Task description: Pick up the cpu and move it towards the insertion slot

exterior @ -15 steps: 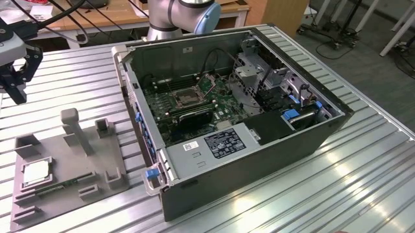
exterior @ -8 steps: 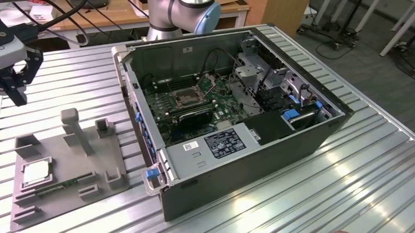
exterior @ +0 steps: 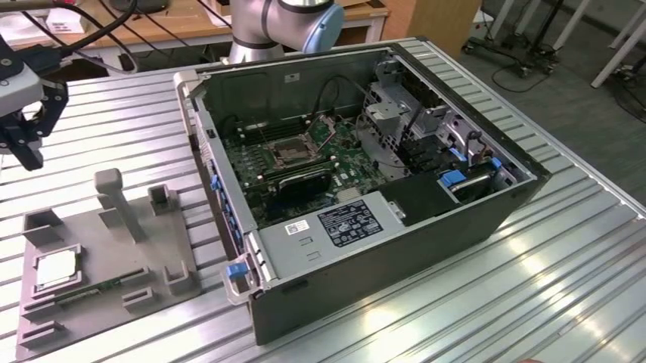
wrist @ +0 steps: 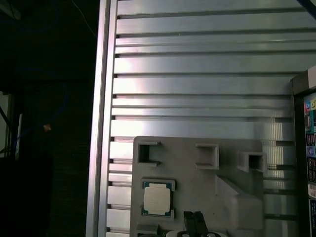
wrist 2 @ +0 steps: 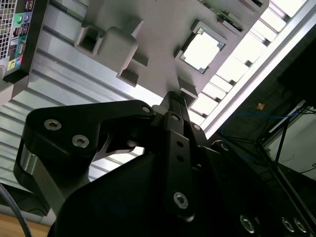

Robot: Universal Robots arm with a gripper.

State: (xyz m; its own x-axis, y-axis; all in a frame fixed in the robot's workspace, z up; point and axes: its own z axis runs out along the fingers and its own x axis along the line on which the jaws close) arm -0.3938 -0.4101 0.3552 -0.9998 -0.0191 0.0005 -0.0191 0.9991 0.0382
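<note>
Cpu (exterior: pixel 56 268) at 8 o'clock in the exterior view, flat and silver face up in a square pocket of the grey holder tray (exterior: pixel 141 253). Hemmed in by the pocket's low walls, probably so that a grasp from above meets it square and unshifted. Nothing on top of it, nothing touching it but the tray.

Jaws at 10 o'clock in that same view, hanging over the slatted counter (exterior: pixel 121 128), at about 12 o'clock from the cpu and clear of the tray. Pinched narrow, seemingly tip against tip in the first wrist view, though hard to be sure at that angle; nothing held between the fingertips (wrist: pixel 189 222). Pointed down toward the tray, so likely lined up for a descent onto the chip rather than carrying anything.

Insertion slot (exterior: pixel 287 151) close to the middle of the exterior view, at about 2 o'clock from the cpu and well apart from it. Set in the green motherboard (exterior: pixel 338 144) inside the computer case (exterior: pixel 404 280), which lies on its side with the panel off, presumably to leave the socket open from above. Pickup not yet made, by the look of things.
</note>
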